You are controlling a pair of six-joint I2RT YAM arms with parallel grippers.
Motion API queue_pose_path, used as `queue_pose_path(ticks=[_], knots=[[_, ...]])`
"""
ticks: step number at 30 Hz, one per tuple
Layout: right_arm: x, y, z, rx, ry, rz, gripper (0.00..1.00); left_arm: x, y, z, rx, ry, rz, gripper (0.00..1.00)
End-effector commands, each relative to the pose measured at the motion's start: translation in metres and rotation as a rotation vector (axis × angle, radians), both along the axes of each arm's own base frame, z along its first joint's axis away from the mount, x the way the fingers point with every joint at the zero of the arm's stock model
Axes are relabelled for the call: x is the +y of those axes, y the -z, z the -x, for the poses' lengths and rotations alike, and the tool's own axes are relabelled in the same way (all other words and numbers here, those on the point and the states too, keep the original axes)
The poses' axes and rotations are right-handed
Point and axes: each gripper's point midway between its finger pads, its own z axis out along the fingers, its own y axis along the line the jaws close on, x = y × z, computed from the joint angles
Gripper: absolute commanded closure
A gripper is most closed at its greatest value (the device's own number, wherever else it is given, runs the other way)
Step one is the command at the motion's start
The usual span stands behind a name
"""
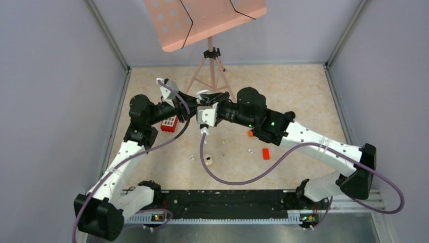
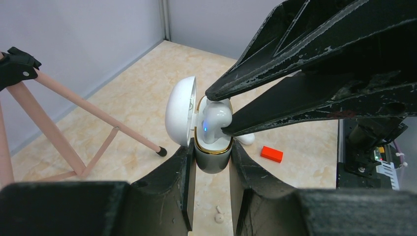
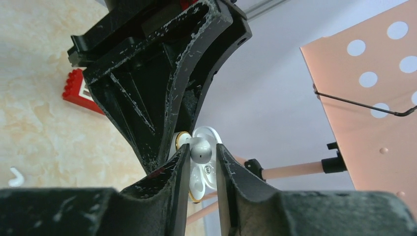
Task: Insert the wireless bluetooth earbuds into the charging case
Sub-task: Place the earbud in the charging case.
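My left gripper [image 2: 212, 150] is shut on the grey body of the charging case [image 2: 212, 160], held above the table with its white lid [image 2: 179, 110] swung open and a gold rim showing. One white earbud [image 2: 214, 120] sits in a well of the case, a blue light glowing beside it. My right gripper [image 2: 216, 112] reaches in from the right, its fingers on either side of that earbud [image 3: 200, 152]. In the right wrist view a thin gap shows between the earbud and one finger. Several loose earbuds [image 1: 209, 161] lie on the table below.
A pink music stand on a tripod [image 1: 210, 61] stands just behind the grippers, one leg [image 2: 98, 113] close to the case. A small red block [image 1: 265, 153] and a red toy brick [image 1: 169, 123] lie on the table. Grey walls enclose three sides.
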Motion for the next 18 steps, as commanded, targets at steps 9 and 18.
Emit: queue_pose_path(ticks=[9,18], knots=[[-0.005,0.000,0.011,0.131,-0.036,0.028,0.60,0.002,-0.023,-0.001,-0.121,-0.015,0.012,1.00],[-0.039,-0.047,0.013,0.295,0.034,-0.155,0.55,0.008,-0.006,-0.008,-0.089,-0.079,-0.020,1.00]])
